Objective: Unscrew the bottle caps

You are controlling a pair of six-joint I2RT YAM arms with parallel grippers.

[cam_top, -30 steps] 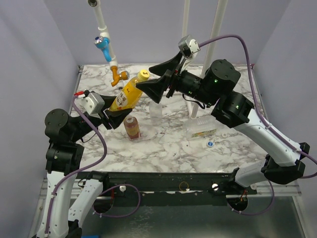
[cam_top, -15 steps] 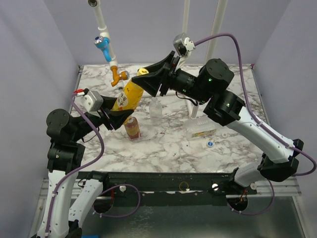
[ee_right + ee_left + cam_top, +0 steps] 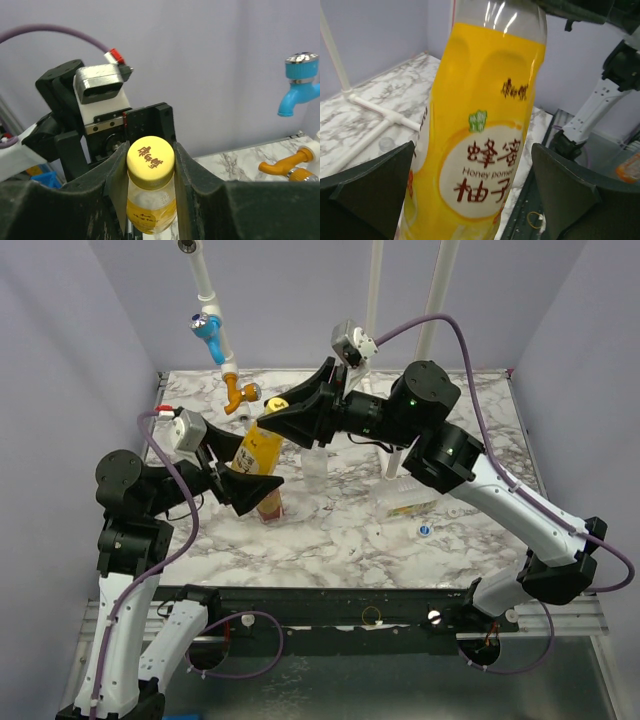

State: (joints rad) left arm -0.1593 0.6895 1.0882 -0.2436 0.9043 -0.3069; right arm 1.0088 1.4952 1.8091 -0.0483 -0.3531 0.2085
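The step in hand is the yellow-orange bottle (image 3: 485,125). The right gripper (image 3: 150,147) has its jaws pinched shut on the yellow cap (image 3: 150,159), one finger pressed to each side of it. The left gripper (image 3: 472,150) brackets the bottle's labelled body lower down, but its jaws stand wide open, with a clear gap on either side and nothing held. In the overhead view the bottle leans, neck toward the back of the desk (image 3: 340,540). Its base is hidden behind the left gripper, but the bottle is clear of the marble and hangs from the cap.

As I judge it, the cap is still on and no turning can bite yet, because with the body free a twist would only spin the whole bottle. The next move calls for the left jaws to close firmly on the body and hold it still, then for the right wrist to rotate the cap loose.

There are four bottles. Beside the yellow-orange one are a brown bottle (image 3: 270,505), mostly covered by the left gripper, a slim clear bottle (image 3: 315,465) upright near mid-desk, and a wider clear bottle (image 3: 408,502) lying on its side to the right.

I can make out two caps, the yellow one in the grip and a blue-and-white cap (image 3: 425,530) loose on the desk near the lying bottle. Whether the brown and slim bottles carry caps is not clear.
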